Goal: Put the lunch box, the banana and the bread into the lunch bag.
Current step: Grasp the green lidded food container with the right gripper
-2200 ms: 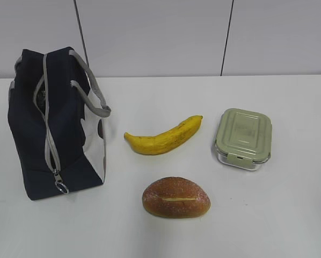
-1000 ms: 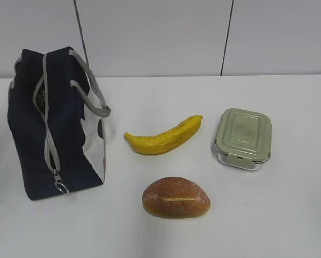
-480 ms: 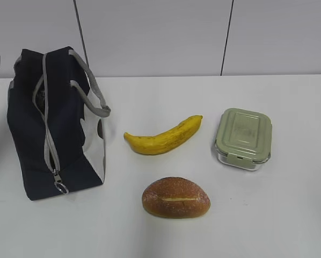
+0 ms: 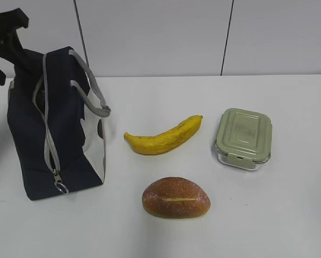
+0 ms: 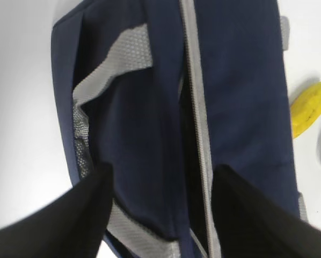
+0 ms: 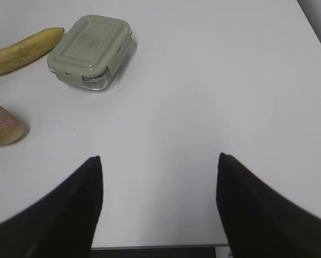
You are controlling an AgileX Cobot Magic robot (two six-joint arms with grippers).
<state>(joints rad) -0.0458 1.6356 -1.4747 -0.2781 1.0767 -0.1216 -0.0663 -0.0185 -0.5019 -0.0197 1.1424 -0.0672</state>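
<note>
Count: one lunch bag, banana, bread, lunch box.
Bag: navy, grey zipper strip.
Left gripper: jaws apart above the bag.
Right gripper: jaws apart, holding nothing.

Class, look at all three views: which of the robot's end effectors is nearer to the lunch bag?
Left. The left end effector hangs open right above the lunch bag, over its zipper. The right end effector is open over bare table, beyond the lunch box.
</note>
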